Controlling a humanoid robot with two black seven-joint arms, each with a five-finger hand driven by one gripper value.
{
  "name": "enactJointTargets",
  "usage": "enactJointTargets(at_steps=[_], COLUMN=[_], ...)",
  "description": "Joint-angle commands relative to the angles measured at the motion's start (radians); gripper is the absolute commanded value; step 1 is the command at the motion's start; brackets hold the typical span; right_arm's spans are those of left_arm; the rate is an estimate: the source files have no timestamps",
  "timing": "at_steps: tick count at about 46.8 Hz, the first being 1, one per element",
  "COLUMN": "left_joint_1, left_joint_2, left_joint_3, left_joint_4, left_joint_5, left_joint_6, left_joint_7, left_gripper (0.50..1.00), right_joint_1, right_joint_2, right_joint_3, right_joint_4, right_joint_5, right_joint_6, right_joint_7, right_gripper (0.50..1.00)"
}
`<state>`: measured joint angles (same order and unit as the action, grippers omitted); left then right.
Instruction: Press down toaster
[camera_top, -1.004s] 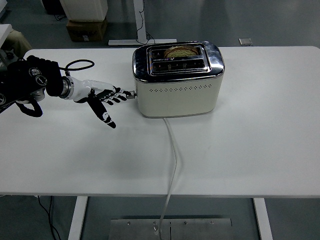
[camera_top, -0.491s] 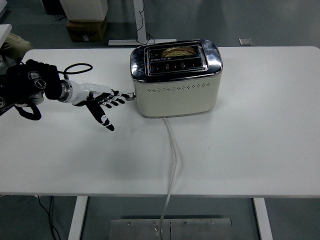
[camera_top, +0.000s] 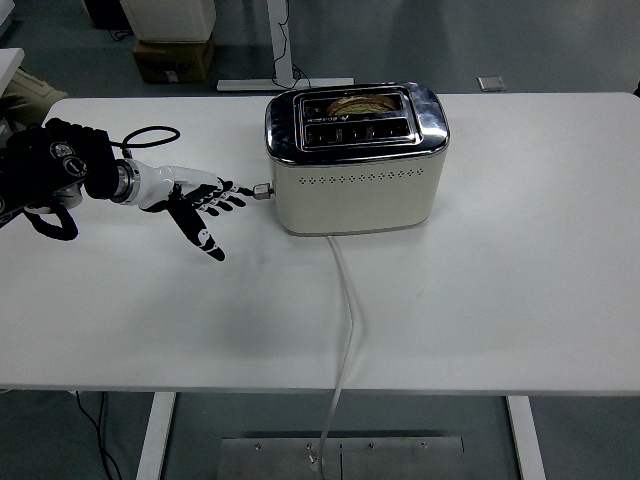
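A cream toaster (camera_top: 358, 180) with a chrome top stands at the middle back of the white table (camera_top: 500, 290). A slice of bread (camera_top: 355, 103) sits low in its far slot. Its small lever knob (camera_top: 262, 190) sticks out on the left side, low down. My left hand (camera_top: 208, 205) reaches in from the left with fingers spread and holds nothing. Its fingertips (camera_top: 238, 195) lie just left of the knob, the foremost right at it. The thumb points down towards the table.
The toaster's white cord (camera_top: 346, 320) runs from its front over the table's near edge. A black cable (camera_top: 150, 135) loops behind my left arm. A cardboard box (camera_top: 172, 58) and a table foot stand on the floor beyond.
My left hand has drawn back a little to the left, still at the lever knob. The toaster shifted slightly and settled.
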<state>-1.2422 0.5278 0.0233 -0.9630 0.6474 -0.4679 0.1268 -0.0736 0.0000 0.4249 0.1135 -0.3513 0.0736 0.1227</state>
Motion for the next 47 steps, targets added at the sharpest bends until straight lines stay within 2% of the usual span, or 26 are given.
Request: enactJointTargets(at_steps=[1,16,33,42,47], left_joint_1=[0.000,0.001,0.004,-0.045,-0.088], left_joint_2=[0.000,0.005,0.047,0.061,0.101], left_joint_3=[0.000,0.000,-0.002,-0.005,-0.006], left_joint_4=[0.000,-0.002,-0.006,-0.008,-0.008], left_joint_5=[0.000,-0.002,-0.006,-0.067,-0.089], left_joint_6=[0.000,0.000,-0.003,-0.014,-0.015], left_joint_7=[-0.001,-0.001,-0.001,-0.001,-0.001], left_gripper=[1.000,1.000,1.000,1.000,1.000], right_joint_1=[0.000,0.000,0.000,0.000,0.000], right_joint_2=[0.000,0.000,0.000,0.000,0.000], right_joint_3=[0.000,0.000,0.000,0.000,0.000], right_joint_4=[0.000,0.000,0.000,0.000,0.000], right_joint_5=[0.000,0.000,0.000,0.000,0.000], right_joint_6=[0.000,0.000,0.000,0.000,0.000], right_joint_7=[0.000,0.000,0.000,0.000,0.000], right_gripper=[0.998,1.000,1.000,1.000,1.000])
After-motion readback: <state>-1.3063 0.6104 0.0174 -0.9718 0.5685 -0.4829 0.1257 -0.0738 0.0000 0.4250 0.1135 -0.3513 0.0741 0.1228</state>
